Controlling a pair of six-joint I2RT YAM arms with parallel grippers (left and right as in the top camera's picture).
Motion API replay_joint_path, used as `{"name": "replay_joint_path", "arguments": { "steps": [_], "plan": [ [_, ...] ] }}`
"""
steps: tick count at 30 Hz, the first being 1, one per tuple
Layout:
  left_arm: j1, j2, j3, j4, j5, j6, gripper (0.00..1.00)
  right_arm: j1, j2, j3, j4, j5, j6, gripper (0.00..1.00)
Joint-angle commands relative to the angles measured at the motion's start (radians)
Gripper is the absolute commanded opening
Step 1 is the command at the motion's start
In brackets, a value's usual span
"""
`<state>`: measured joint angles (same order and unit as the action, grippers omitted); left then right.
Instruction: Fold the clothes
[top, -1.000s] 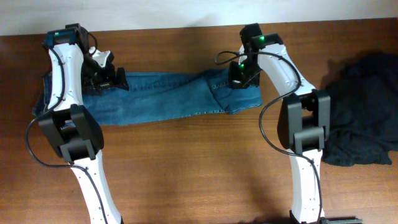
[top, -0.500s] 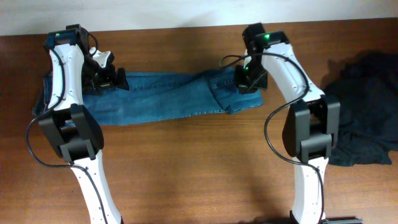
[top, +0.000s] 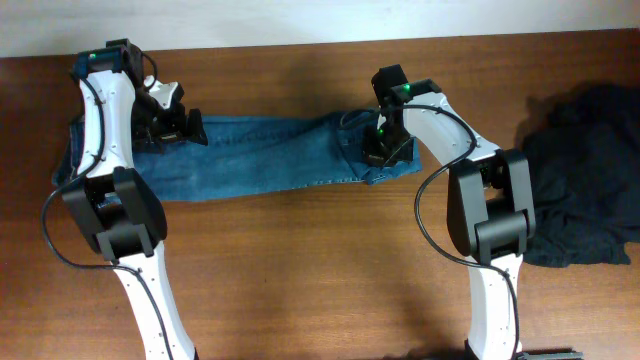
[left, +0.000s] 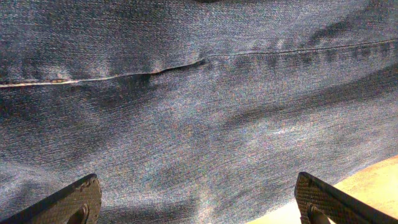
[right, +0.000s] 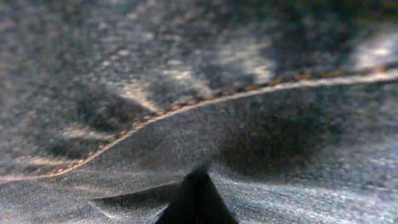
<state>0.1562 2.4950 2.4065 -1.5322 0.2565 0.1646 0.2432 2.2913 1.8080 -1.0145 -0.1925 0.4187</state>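
1. Left wrist view, nearest: the left gripper (left: 199, 208) stands open, with its fingertips (left: 78, 199) wide apart at the lower corners of the frame. Nothing lies between them. The jeans (left: 199, 112) fill the view below, with a seam running across and a strip of table (left: 367, 186) at lower right.
2. Right wrist view: the right gripper (right: 196, 199) shows as a single dark point, so the tips read as closed together. They sit low on creased denim beside an orange-stitched seam. Whether any cloth is pinched between them cannot be told.
3. Overhead, near edge: bare wood and the two arm bases.
4. Overhead, right side: a dark garment (top: 585, 190) lies in a heap, well apart from the jeans and untouched.
5. Overhead, mid-table: the jeans lie stretched lengthwise from left to right. The left gripper is over their left end.
6. Change over the last second: the right gripper came down a little over the doubled-over right portion. The left arm did not move. The outline of the jeans looks much the same.
7. Judgement: the right arm is repositioning for a grasp, and no fold across the length has been made yet.
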Motion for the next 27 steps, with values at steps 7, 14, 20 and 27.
{"name": "replay_joint_path", "arguments": {
  "steps": [7,14,20,27],
  "plan": [
    [-0.003,-0.007,-0.006,-0.001,0.001,0.013,0.99,0.003,-0.06,0.27,-0.065,0.002,0.002,0.05],
    [-0.003,-0.007,-0.006,-0.001,0.001,0.013,0.99,0.006,-0.039,0.265,-0.032,0.045,0.002,0.07],
    [-0.003,-0.007,-0.006,-0.001,0.001,0.013,0.99,0.006,0.054,0.265,0.064,0.047,0.003,0.07],
    [-0.003,-0.007,-0.006,-0.011,0.001,0.013,0.99,0.006,0.156,0.265,0.092,0.047,0.029,0.04]
  ]
}}
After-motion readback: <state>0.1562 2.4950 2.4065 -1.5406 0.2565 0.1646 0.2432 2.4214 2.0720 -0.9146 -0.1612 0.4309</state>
